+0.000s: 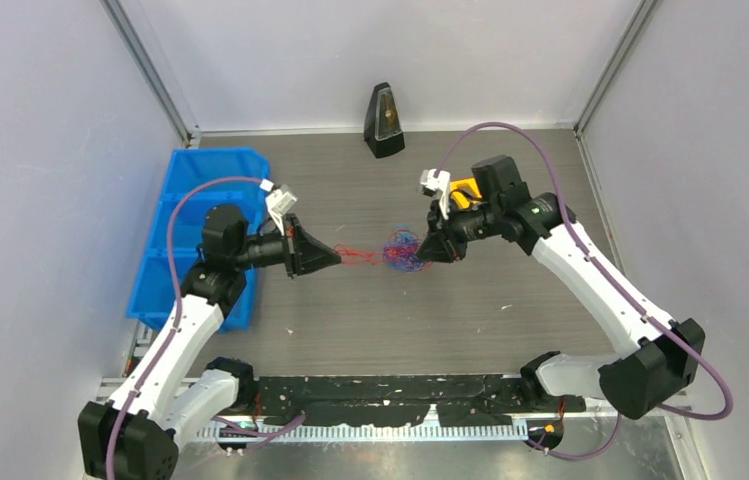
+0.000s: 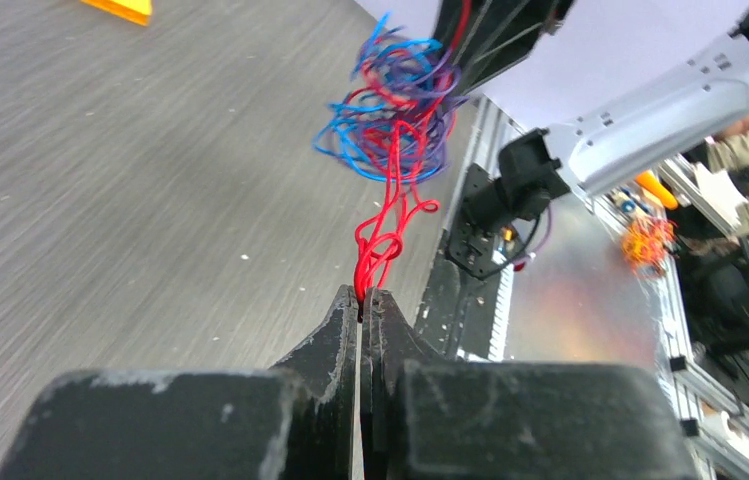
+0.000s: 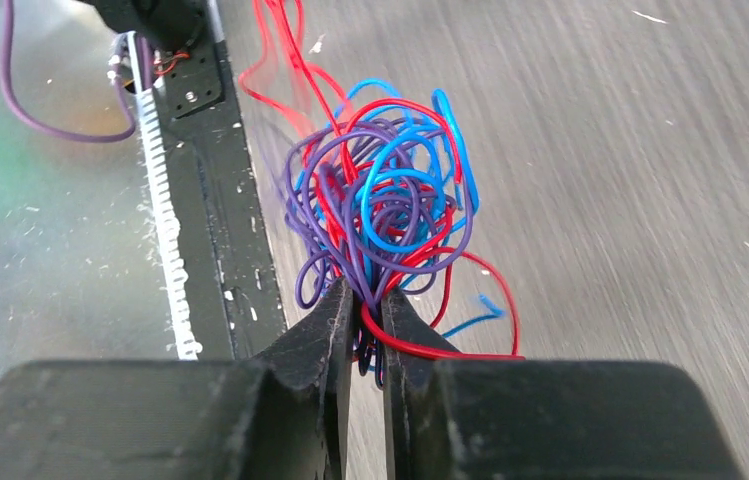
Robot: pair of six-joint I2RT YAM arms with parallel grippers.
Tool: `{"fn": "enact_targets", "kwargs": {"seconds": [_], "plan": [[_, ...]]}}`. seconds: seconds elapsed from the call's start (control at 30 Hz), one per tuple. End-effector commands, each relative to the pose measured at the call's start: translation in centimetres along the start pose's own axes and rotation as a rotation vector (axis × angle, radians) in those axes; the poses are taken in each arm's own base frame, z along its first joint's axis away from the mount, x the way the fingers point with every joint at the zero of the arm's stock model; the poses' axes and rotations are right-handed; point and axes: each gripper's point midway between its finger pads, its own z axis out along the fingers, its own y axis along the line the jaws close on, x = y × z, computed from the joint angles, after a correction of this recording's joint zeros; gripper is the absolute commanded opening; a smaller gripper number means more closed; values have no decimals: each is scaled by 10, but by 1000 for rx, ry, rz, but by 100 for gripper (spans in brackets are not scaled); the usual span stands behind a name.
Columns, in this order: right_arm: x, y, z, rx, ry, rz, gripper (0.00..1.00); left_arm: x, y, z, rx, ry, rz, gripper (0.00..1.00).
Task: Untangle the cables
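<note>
Blue plastic bin [image 1: 240, 170] stands at the far left of the grey wood-grain worktop [image 1: 370, 320], close beside the left arm; just to its right the left claw [image 1: 338, 258] points toward the middle, its jaws pressed together on a few red strands [image 2: 382, 240] that are pinched at the very tips; these strands run in loose kinks from the tips to the main knot; the cables [image 1: 402, 250] form a small ball of red, blue and purple loops near the centre of the worktop, between the two arms; whether the ball touches the surface or hangs just above it cannot be told; directly to the right of the ball the right claw [image 3: 368, 295] faces the left one, its jaws nearly closed, pinching a bundle of purple, blue and red wire at the ball's edge; one red loop and a short blue end stray out beside its right finger; at the back, well apart from the ball, a black wedge-shaped object [image 1: 383, 120] stands upright.
</note>
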Motion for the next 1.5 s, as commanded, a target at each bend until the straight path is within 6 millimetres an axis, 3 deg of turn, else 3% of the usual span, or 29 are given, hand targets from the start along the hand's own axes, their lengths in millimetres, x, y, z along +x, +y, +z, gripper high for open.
{"fn": "enact_targets", "kwargs": {"seconds": [0.0, 0.1, 0.2, 0.23, 0.27, 0.3, 0.37, 0.4, 0.47, 0.63, 0.7, 0.77, 0.87, 0.9, 0.93, 1.17, 1.47], "plan": [[7, -14, -28, 104, -16, -15, 10, 1, 16, -17, -76, -25, -12, 0], [6, -13, -32, 106, -30, -18, 7, -1, 20, -16, -100, -19, 15, 0], [-4, -6, -28, 43, -79, -9, 6, -1, 3, 0, -30, 21, 60, 0], [-5, -4, -25, 22, -85, -2, 6, 0, -3, 6, -11, 38, 78, 16], [-9, -1, -22, -10, -104, -1, 5, 1, -10, 13, 11, 52, 96, 43], [-9, 3, -18, -34, -102, -2, 5, 1, -15, 19, 24, 61, 110, 62], [-12, 13, -10, -92, -102, -21, 6, 0, -19, 31, 42, 69, 116, 83], [-14, 17, -8, -107, -102, -30, 7, -2, -19, 36, 43, 71, 106, 89], [-16, 29, -1, -151, -97, -51, 7, -4, -18, 45, 52, 82, 92, 92], [-25, 37, 4, -190, -105, -59, 7, -8, -24, 69, 96, 86, 45, 98], [-26, 36, 5, -188, -104, -61, 7, -8, -31, 76, 138, 91, 13, 95], [-27, 35, 6, -187, -103, -61, 8, -8, -38, 78, 178, 102, 12, 78], [-24, 31, 5, -161, -97, -53, 12, -11, -40, 72, 185, 93, 14, 30], [-20, 27, 3, -146, -91, -43, 13, -13, -37, 66, 179, 84, 7, 6], [-15, 22, 1, -122, -77, -33, 13, -15, -33, 60, 162, 71, 0, 0], [18, -41, -38, 110, -32, 58, 11, -3, 6, 9, 32, 45, -36, 0], [52, -92, -88, 310, 16, 125, 5, -10, 50, -27, -155, 9, -25, 0]]}}
